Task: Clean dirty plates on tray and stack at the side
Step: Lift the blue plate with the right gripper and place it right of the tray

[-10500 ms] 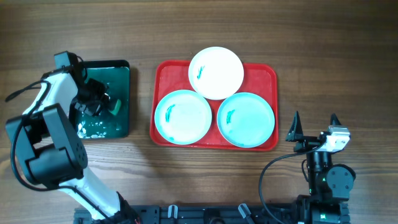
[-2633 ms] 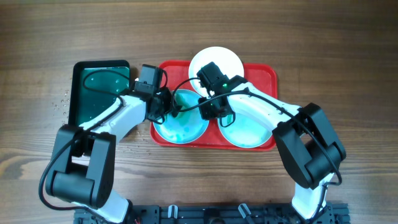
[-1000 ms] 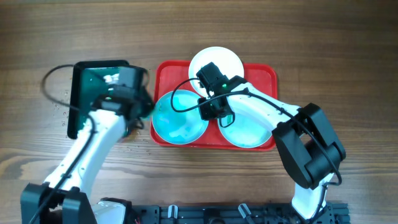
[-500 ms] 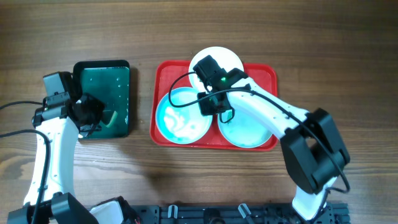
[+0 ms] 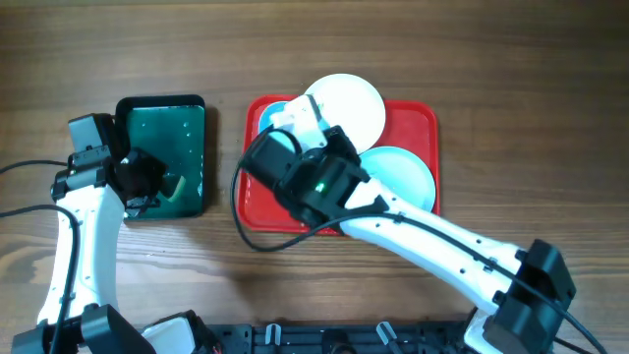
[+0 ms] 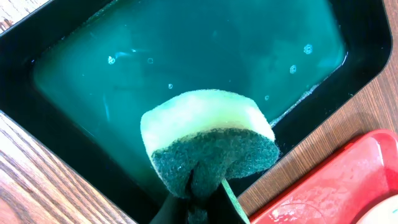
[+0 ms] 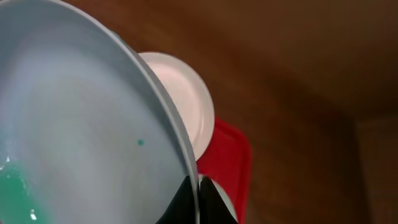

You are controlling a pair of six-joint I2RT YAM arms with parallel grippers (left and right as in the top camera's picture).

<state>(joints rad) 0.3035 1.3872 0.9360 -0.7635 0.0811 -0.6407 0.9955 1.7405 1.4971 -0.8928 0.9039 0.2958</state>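
The red tray (image 5: 418, 118) holds a white plate (image 5: 346, 98) at the back and a pale turquoise plate (image 5: 405, 173) at the right. My right gripper (image 7: 199, 190) is shut on the rim of another turquoise plate (image 7: 81, 124), lifted and tilted above the tray's left half. Only a sliver of this plate (image 5: 272, 113) shows past the raised right arm (image 5: 310, 182) in the overhead view. Greenish wet residue sits in its lower part. My left gripper (image 6: 199, 208) is shut on a yellow-and-green sponge (image 6: 208, 140) over the dark green tray (image 5: 157, 118).
The dark green tray (image 6: 186, 56) holds greenish water and stands left of the red tray (image 6: 339, 180), with a strip of wooden table (image 5: 224, 157) between them. Water drops lie on the wood left of the green tray.
My left arm has carried the sponge from the red tray's left edge to the green tray. My right gripper has shut on the left turquoise plate's rim and raised it high off the tray.
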